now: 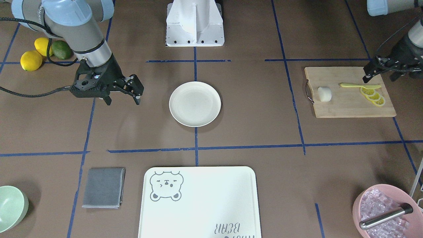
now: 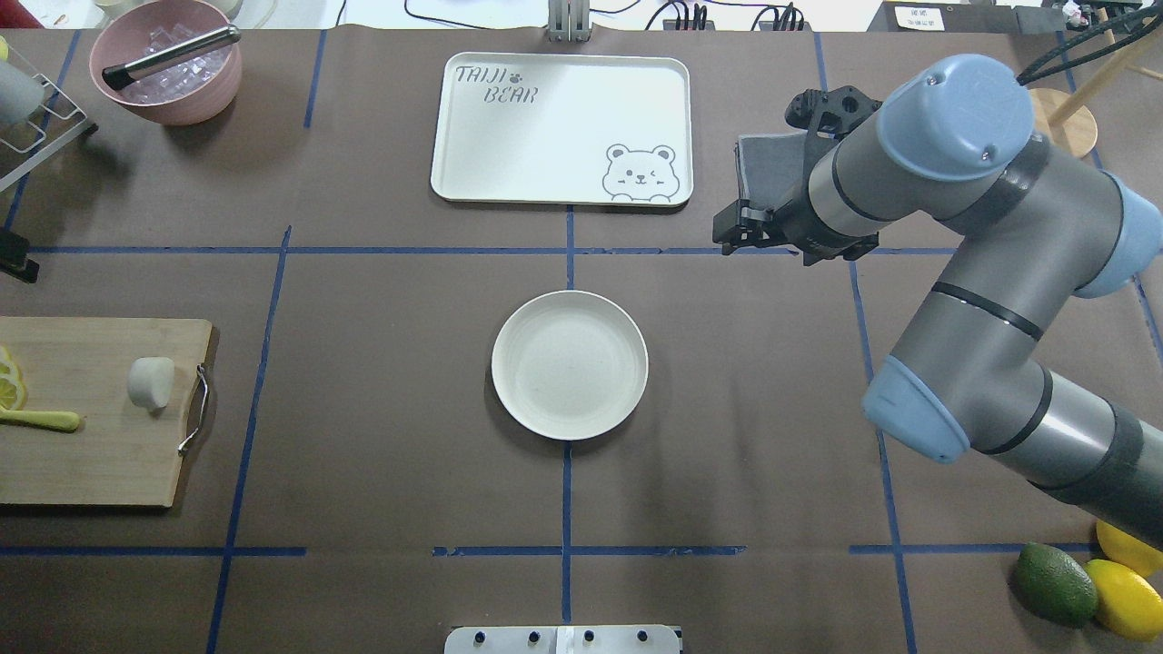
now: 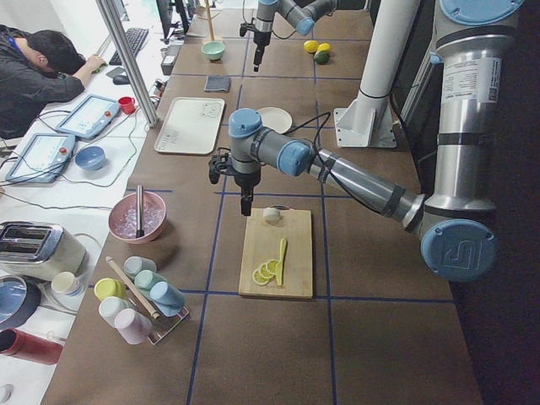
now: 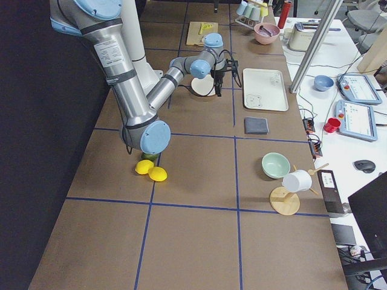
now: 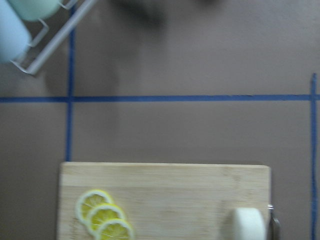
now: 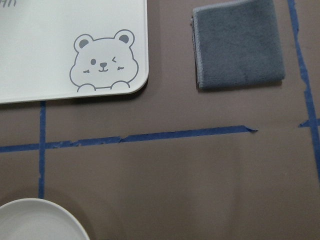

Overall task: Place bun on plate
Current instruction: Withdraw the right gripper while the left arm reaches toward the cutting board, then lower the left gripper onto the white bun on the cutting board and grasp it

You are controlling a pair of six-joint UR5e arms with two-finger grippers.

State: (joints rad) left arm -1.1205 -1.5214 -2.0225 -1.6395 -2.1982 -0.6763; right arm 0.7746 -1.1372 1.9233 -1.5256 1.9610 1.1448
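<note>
The small white bun [image 1: 324, 94] lies on a wooden cutting board [image 1: 350, 107] on my left side; it also shows as the bun [image 2: 151, 381] and the bun [image 5: 247, 224]. The cream plate [image 1: 195, 104] sits bare at the table's centre, seen from above as the plate [image 2: 570, 365]. My left gripper [image 1: 380, 78] hovers open over the board's far edge, a little beside the bun and apart from it. My right gripper [image 1: 122, 99] hangs open and holds nothing, off to the plate's side on my right.
Lemon slices [image 1: 373, 96] and a yellow-green knife [image 1: 358, 86] share the board. A bear-printed tray [image 1: 198, 201], grey cloth [image 1: 103, 187], pink ice bowl [image 1: 383, 211] and mint bowl [image 1: 10, 208] line the far edge. Lemons [image 1: 31, 60] and an avocado [image 1: 61, 49] lie by my right arm.
</note>
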